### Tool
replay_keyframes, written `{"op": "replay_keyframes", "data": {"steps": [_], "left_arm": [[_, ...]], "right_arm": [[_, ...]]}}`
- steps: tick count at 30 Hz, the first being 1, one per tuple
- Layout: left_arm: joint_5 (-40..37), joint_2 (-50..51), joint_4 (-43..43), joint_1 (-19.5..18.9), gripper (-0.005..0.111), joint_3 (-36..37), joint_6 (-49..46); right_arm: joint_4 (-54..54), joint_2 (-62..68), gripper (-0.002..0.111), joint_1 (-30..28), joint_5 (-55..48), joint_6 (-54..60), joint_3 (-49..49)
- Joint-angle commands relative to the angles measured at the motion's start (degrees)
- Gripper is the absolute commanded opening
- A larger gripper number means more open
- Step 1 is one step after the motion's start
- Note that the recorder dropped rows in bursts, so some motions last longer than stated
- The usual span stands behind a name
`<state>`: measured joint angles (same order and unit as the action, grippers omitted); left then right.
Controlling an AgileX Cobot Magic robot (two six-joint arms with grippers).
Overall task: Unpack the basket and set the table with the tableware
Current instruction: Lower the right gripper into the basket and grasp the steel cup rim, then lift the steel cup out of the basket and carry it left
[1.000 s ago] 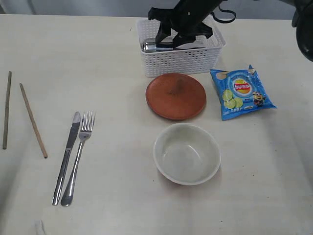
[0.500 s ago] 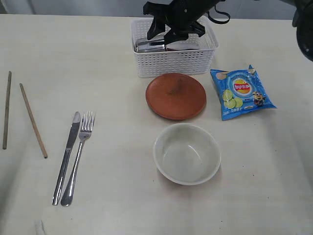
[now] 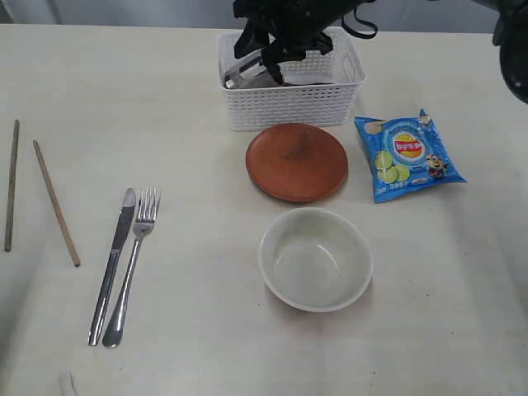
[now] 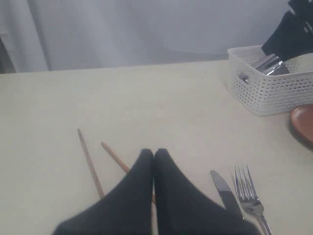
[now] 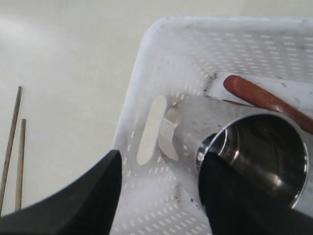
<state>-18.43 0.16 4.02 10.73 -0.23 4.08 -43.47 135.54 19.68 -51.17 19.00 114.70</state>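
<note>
Since a second ago: basket slid left along the far edge of the desk, and the cup inside went from lying flat to tipped at an angle. The right arm rose with it.

Step in hand: getting the cup out of the basket. Right tool is about half open with one finger at the cup's rim and the other out by the basket's end wall. Can't tell if either pad is actually bearing on the steel. Left tool is pinched closed on nothing, idle over the desk near the chopsticks.

Next move probably needs a firm grip before lifting, since the basket is light and drags along.

Materials:
- Cup is polished steel, round, slick and open-mouthed.
- Spoon is red-brown wood, also in the basket.
- Basket is white perforated plastic with a handle slot.

Already out on the desk: brown plate, pale bowl, knife, fork.
</note>
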Motion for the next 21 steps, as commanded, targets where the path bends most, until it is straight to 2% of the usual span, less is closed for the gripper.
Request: {"op": "replay_keyframes", "data": {"steps": [1,7,13,15,21], "left_arm": [[0.2,-0.2,0.1,-0.1,0.0,0.2,0.1],[0.2,-0.2,0.1,-0.1,0.0,0.2,0.1],[0.2,-0.2,0.1,-0.1,0.0,0.2,0.1],[0.2,-0.2,0.1,-0.1,0.0,0.2,0.1],[0.2,-0.2,0.1,-0.1,0.0,0.2,0.1]], "right_arm": [[-1.0,0.0,0.049,-0.1,0.1,1.2,-0.2],[2.1,0.2,0.047,-0.1,0.1,0.1,-0.2],[4.4,0.2,0.026,-0.1,-0.3,-1.6,-0.2],[3.7,0.2,0.022,-0.1,-0.5,-1.0,-0.2],[3.7,0.2,0.022,-0.1,-0.4,-1.0,-0.2]]}}
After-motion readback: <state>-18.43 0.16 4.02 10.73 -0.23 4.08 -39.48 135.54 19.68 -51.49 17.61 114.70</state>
